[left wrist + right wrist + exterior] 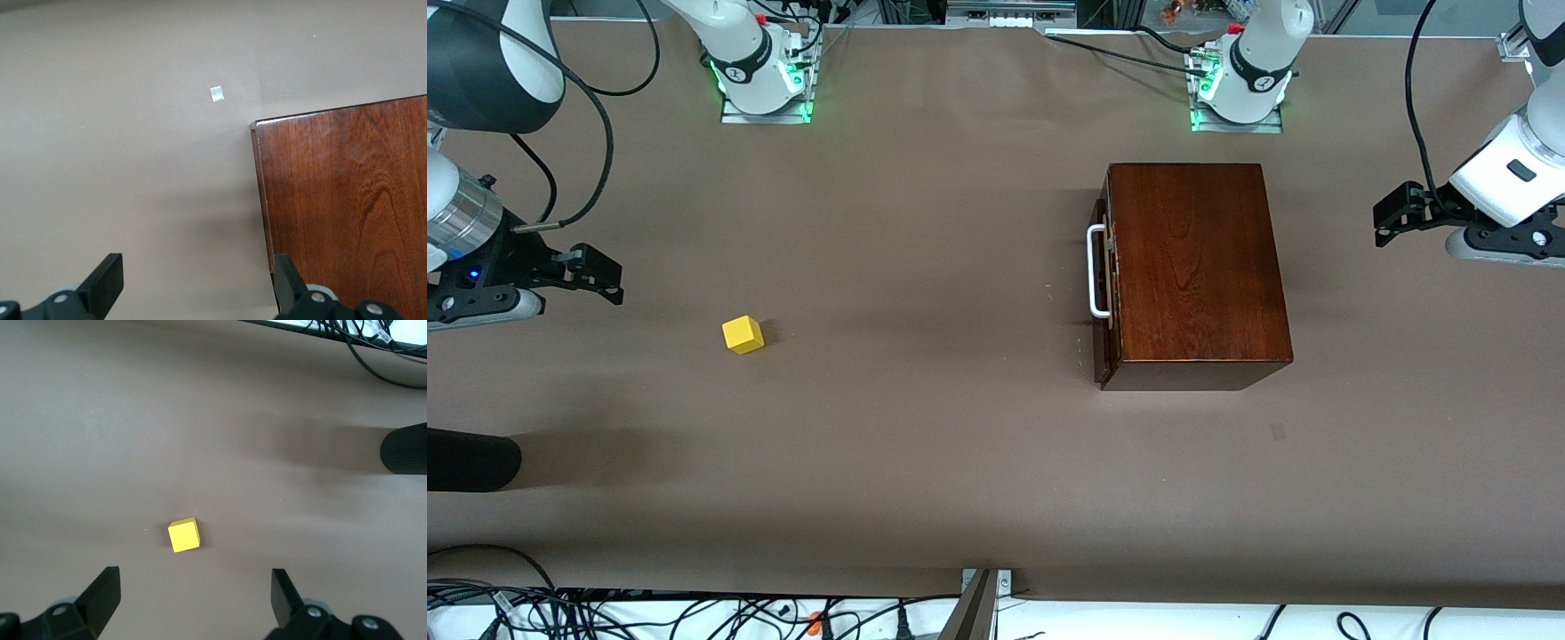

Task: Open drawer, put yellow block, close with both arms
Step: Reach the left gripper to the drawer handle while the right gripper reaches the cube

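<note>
While nothing is done yet, I list: yellow block [743, 334], lower left of frame, untouched; drawer [1100, 276] shut, centre right; right gripper [596, 271] and left gripper [1396, 213] both spread, empty, at frame edges.

We see a brown table [960, 222], a small pale mark [1279, 432] on it, and tangled cables [605, 609] along its near edge.
</note>
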{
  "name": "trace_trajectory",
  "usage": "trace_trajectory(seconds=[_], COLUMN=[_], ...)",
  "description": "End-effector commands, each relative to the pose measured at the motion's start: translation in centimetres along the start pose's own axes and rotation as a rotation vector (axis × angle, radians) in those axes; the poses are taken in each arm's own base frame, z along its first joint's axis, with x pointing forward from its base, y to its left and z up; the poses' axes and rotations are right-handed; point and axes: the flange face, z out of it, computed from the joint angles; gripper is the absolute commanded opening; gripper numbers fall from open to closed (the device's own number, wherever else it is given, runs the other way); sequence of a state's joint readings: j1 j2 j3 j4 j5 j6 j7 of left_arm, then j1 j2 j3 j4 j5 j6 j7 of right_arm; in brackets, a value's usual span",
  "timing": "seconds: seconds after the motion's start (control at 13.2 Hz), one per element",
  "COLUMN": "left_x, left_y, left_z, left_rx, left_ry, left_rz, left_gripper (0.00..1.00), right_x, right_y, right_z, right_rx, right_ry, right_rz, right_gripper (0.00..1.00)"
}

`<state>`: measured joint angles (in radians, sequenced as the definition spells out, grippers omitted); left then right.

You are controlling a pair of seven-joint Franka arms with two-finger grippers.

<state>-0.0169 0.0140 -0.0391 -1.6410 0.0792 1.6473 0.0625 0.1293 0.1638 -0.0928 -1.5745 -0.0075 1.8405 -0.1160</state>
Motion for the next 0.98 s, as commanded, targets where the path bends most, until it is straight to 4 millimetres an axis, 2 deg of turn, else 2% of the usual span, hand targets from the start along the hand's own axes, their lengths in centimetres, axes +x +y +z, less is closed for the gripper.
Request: trace_trajectory(seconds=[0.0, 0.23, 0.53, 0.68, 0.83, 0.91], left_x=[0.3, 0.3, 0.1, 0.1, 0.2, 0.1], left_y=[-0.3, -0.1, 1.4, 4.0, 6.3, 8.7], left_z=[-0.7, -0.7, -0.6, 0.4, 0.6, 0.6], left_rx=[-0.014, -0.014, -0.016, 0.000, 0.014, 0.011], left_ry=[-0.005, -0.005, -0.029, -0.081, -0.093, -0.092], left_rz=[0.011, 0.014, 0.035, 0.088, 0.134, 0.176], left_gripper=[1.00, 1.00, 1.00, 1.00, 1.00, 1.00], right_x=[0.2, 0.3, 0.2, 0.2, 0.1, 0.1], right_y=[0.0, -0.2, 0.0, 0.1, 0.0, 0.0], right_z=[-0.6, -0.6, -0.6, -0.5, -0.6, -0.5], right_rx=[0.006, 0.007, 0.006, 0.007, 0.007, 0.008], right_ry=[0.011, 0.011, 0.011, 0.007, 0.005, 0.001], right_rz=[0.006, 0.003, 0.001, 0.001, 0.000, 0.000], right_gripper=[1.00, 1.00, 1.00, 1.00, 1.00, 1.00])
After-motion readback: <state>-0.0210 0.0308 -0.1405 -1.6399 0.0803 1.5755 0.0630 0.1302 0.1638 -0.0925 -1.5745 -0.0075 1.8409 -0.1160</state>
